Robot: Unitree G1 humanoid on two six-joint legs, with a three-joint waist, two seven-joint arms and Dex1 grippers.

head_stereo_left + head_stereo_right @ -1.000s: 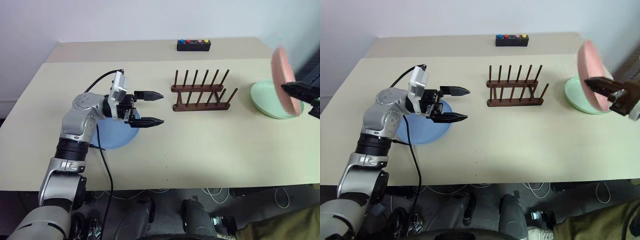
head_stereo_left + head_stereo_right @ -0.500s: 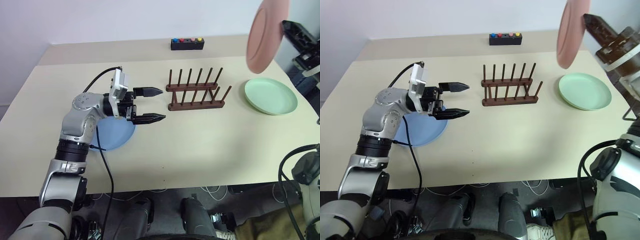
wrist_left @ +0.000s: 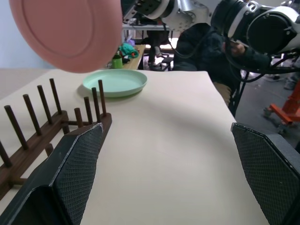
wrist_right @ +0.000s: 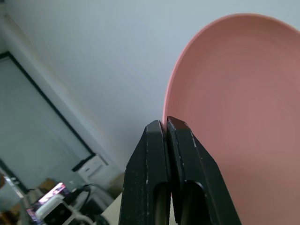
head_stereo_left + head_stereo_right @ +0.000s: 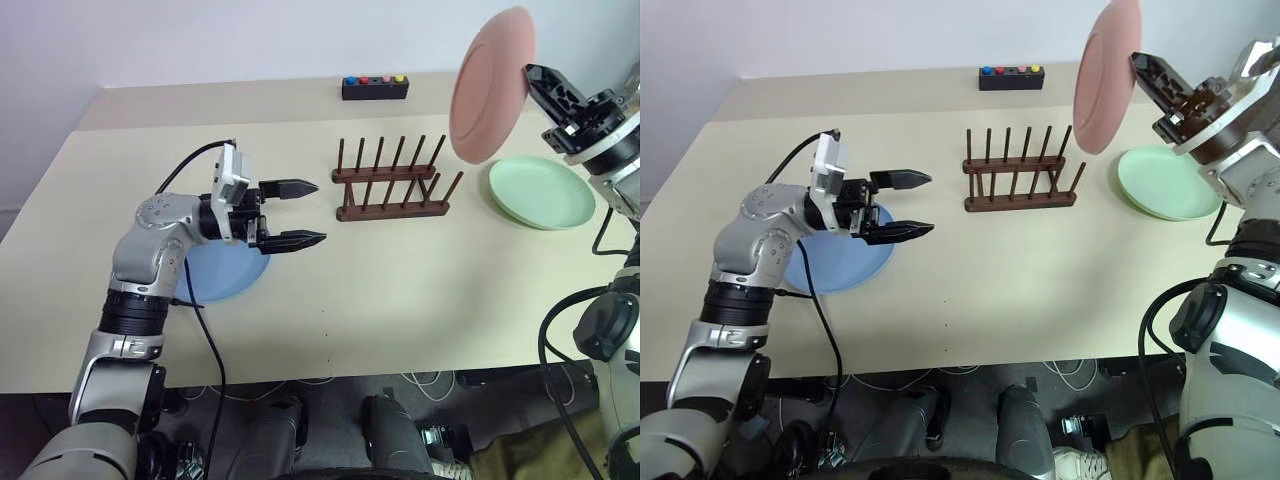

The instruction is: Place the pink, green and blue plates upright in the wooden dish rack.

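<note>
My right gripper is shut on the rim of the pink plate and holds it high in the air, tilted on edge, above and to the right of the wooden dish rack. In the right wrist view the two fingers pinch the pink plate's edge. The rack holds nothing between its pegs. Right of it, the green plate lies flat on the table. The blue plate lies flat at the left, partly under my left gripper, which hovers open and level, pointing at the rack.
A black box with coloured buttons sits at the table's far edge behind the rack. A black cable hangs from my left wrist over the front edge. A person in dark clothes is beyond the table's right end.
My right gripper has carried the pink plate up off the green plate and leftward toward the rack, turning it as it went. The left gripper has stayed in place, open.
</note>
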